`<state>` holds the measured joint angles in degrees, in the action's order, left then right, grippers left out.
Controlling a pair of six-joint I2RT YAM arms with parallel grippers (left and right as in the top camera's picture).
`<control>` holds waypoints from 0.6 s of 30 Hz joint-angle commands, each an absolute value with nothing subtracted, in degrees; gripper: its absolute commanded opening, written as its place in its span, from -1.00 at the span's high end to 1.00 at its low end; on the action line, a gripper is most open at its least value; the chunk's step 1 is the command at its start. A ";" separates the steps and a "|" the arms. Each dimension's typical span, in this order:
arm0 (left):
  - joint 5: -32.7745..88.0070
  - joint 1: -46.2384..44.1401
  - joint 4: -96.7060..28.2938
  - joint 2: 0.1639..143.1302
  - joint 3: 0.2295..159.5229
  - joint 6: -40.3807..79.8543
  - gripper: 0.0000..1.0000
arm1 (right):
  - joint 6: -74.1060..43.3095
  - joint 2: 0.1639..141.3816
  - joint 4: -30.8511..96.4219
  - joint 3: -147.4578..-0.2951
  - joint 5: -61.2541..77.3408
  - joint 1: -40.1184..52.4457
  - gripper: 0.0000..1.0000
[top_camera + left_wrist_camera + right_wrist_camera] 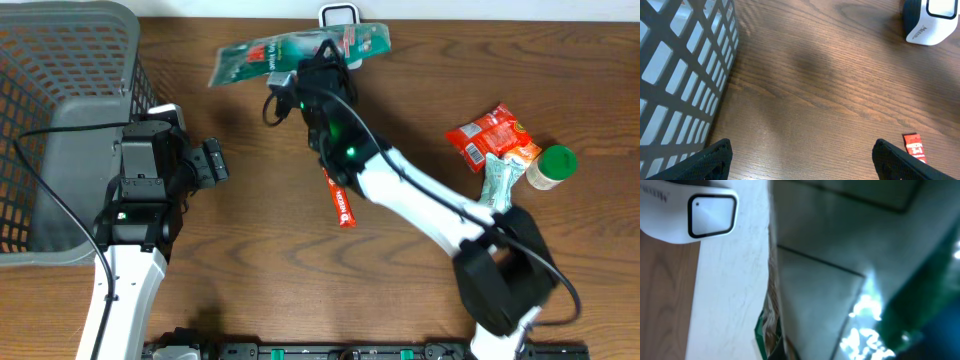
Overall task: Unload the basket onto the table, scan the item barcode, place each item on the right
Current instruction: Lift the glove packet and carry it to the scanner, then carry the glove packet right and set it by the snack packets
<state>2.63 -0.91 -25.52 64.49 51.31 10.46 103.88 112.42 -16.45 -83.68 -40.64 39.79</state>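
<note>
Green packet (255, 60) pinched in right gripper (316, 66), just beside white scanner (338, 14) | left gripper (215, 162) jaws wide, holding nothing, near grey basket (60, 60) | red sachet (340, 200) flat on table (250, 270)

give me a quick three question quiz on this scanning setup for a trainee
1. True or false: the right hand holds the green packet up near the scanner.
2. Counting the green-capped jar, how many items lie grouped at the right of the table? A) one B) three C) six
3. Fill in: the left hand is ____ and holds nothing.
Key: 1 true; 2 B; 3 open.
</note>
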 commanded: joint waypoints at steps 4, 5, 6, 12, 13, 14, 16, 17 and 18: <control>2.09 -0.67 -25.63 64.73 52.21 10.11 -0.80 | 109.38 124.86 -16.67 -100.09 -38.89 35.77 0.98; 2.09 -0.67 -25.63 64.73 52.21 10.11 -0.80 | 109.38 126.45 -16.38 -102.26 -38.83 35.57 0.98; 2.09 -0.67 -25.63 64.73 52.21 10.11 -0.81 | 109.32 128.29 -15.94 -104.64 -38.46 35.33 0.98; 2.09 -0.67 -25.63 64.73 52.21 10.11 -0.80 | 104.14 136.14 -14.98 -111.11 -33.58 34.68 0.99; 2.09 -0.67 -25.63 64.73 52.21 10.11 -0.80 | 102.30 136.84 -14.79 -111.11 -32.36 34.54 0.98; 2.09 -0.67 -25.63 64.73 52.21 10.11 -0.80 | 99.98 137.71 -14.66 -111.11 -31.03 34.48 0.98; 2.09 -0.67 -25.63 64.73 52.21 10.11 -0.81 | 97.12 139.65 -14.79 -111.11 -29.12 34.09 0.99; 2.09 -0.67 -25.63 64.73 52.21 10.11 -0.81 | 96.38 140.70 -14.96 -111.11 -28.34 33.71 0.99; 2.09 -0.67 -25.63 64.73 52.21 10.11 -0.80 | 95.74 141.51 -15.51 -111.11 -27.90 33.41 0.98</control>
